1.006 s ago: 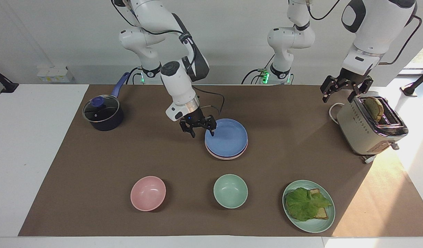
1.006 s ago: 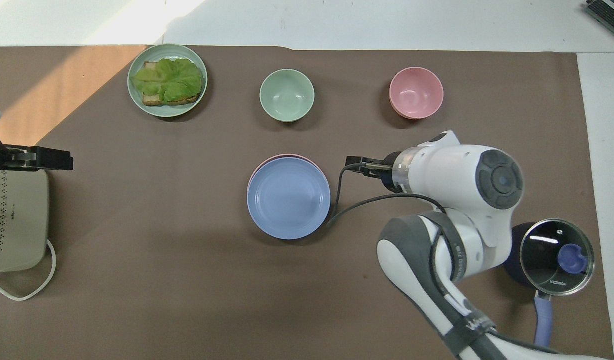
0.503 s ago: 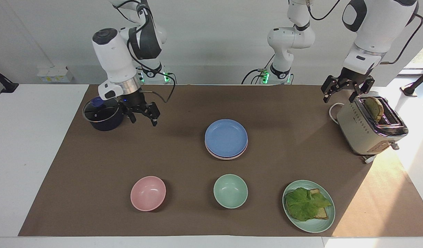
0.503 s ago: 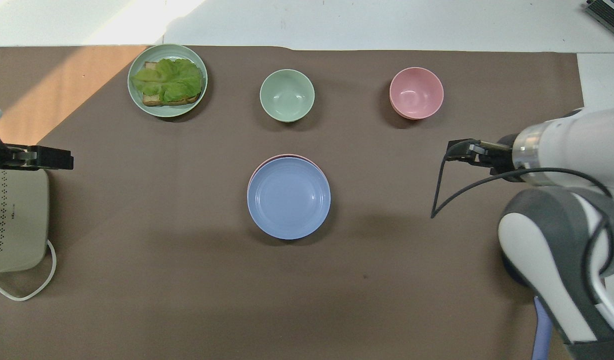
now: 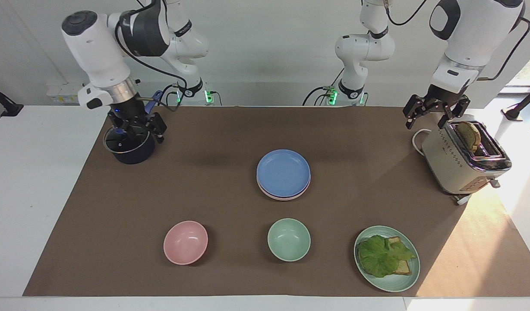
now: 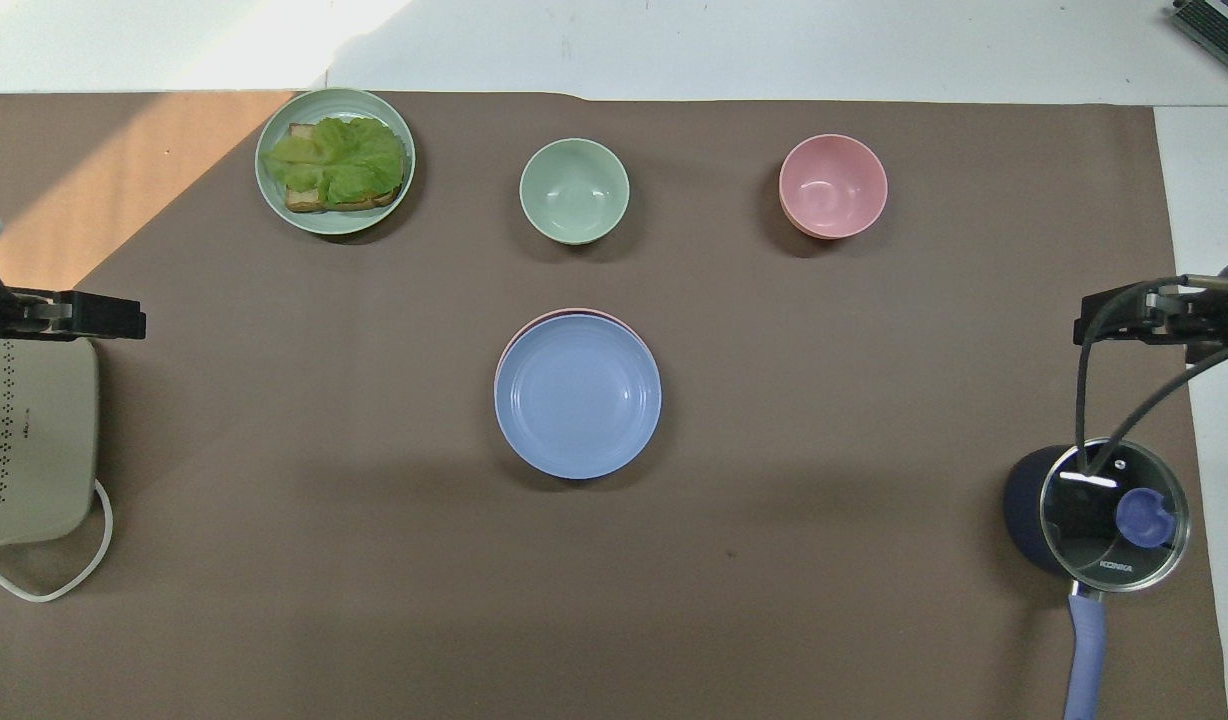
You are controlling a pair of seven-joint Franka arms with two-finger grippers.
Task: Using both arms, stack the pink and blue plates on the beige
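Brown mat (image 5: 118, 216) mid-table, and I see the blue plate (image 5: 283, 172) topping the stack.
Pink plate (image 5: 265, 193) peeks out beneath at its six o'clock edge; right gripper (image 5: 137, 130) hangs spread over the pot (image 5: 129, 149), left gripper (image 5: 435, 111) spread by the toaster (image 5: 459, 162).

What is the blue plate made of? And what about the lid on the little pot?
The blue plate looks like matte plastic or a similar light material: one even colour, soft dull sheen, faint moulded rings; it could also be matte-glazed ceramic. The pot lid looks like clear glass with a shiny metal rim, since the dark pot shows through and it reflects a bright streak. Its blue knob looks like plastic.
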